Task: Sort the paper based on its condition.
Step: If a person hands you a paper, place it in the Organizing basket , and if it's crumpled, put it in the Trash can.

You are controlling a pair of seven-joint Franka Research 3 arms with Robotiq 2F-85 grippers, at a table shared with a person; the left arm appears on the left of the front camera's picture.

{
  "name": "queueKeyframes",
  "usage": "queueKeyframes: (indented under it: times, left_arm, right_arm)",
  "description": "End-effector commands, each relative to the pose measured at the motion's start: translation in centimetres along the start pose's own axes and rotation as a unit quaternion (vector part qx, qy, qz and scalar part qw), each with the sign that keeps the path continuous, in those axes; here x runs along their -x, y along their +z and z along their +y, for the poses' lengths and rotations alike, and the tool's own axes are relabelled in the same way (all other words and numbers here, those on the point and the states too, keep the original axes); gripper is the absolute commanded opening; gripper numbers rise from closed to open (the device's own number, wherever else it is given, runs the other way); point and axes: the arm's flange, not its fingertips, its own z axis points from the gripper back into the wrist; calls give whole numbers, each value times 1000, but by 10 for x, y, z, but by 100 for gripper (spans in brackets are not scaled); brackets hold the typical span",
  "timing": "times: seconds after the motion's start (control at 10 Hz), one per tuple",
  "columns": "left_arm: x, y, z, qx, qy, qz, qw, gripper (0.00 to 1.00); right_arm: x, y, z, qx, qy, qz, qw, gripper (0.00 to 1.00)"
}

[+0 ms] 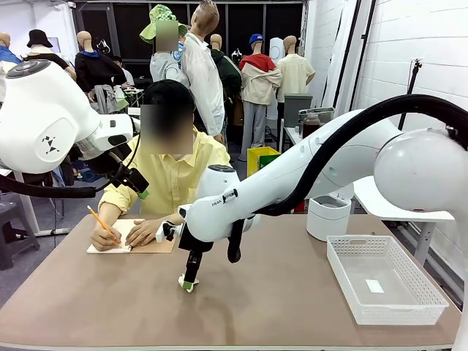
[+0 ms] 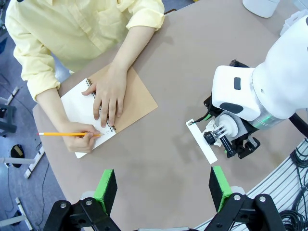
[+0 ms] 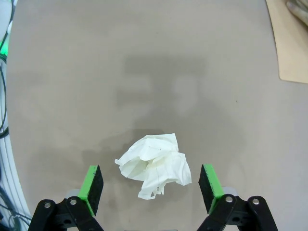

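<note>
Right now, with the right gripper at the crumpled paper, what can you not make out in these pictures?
- Front view: the right gripper hides most of the crumpled paper.
- Left wrist view: the person's hands cover the writing on the notebook page.
- Front view: the white piece in the basket is too small to judge its condition.
- Right wrist view: the notebook cover is cut off by the picture's edge.

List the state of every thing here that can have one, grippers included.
paper: crumpled into a ball, lying on the table, not gripped.
right gripper: open, one finger on each side of the paper.
left gripper: open, empty, above the table.
notebook: open, the person's hand resting on it.
basket: upright, one small white piece inside.
</note>
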Motion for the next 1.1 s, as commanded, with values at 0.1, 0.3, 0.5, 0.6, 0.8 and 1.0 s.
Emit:
queueKeyframes:
  times: [0.1, 0.3, 0.5, 0.6, 0.8, 1.0]
  left_arm:
    - [1, -2, 2, -1, -4, -6, 1000, 100]
    - [1, -2, 2, -1, -4, -6, 1000, 100]
    - [1, -2, 2, -1, -4, -6, 1000, 100]
    - [1, -2, 2, -1, -4, -6, 1000, 100]
    - [1, -2, 2, -1, -4, -6, 1000, 100]
    - [1, -2, 2, -1, -4, -6, 1000, 100]
  right_arm:
    - [-9, -1, -5, -9, -7, 15, 1000, 100]
    - [-10, -3, -6, -3, -12, 35, 999, 63]
    - [-9, -3, -7, -1, -15, 47, 999, 63]
    - [-9, -3, -8, 2, -13, 49, 999, 63]
    - [-11, -2, -10, -5, -17, 37, 999, 63]
    - [-14, -2, -12, -4, -22, 33, 999, 63]
